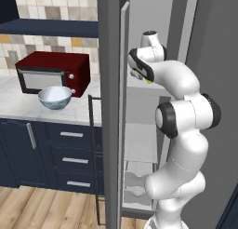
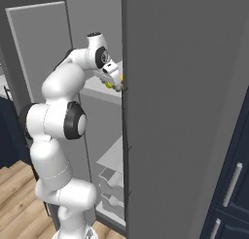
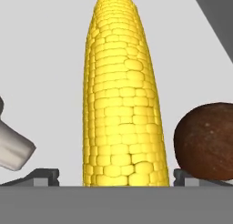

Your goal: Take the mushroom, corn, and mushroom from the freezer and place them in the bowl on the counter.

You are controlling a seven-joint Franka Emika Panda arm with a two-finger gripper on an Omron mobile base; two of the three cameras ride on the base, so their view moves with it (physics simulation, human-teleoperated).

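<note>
Gripper [image 3: 116,175] spread wide, holding nothing, straddles the long yellow kernelled corn cob [image 3: 122,100] inside the dark-grey freezer [image 1: 109,107]; close centred, clear of the brown round mushroom [image 3: 207,141].

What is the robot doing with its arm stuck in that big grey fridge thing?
The robot arm is reaching into the open freezer. Its gripper is wide open, with a yellow corn lying right between the two fingertips, but it is not squeezing it yet. A brown mushroom sits beside the corn on one side, and a pale mushroom stem pokes in on the other. The bowl waits on the counter, in front of the red microwave, with nothing in it.
</note>
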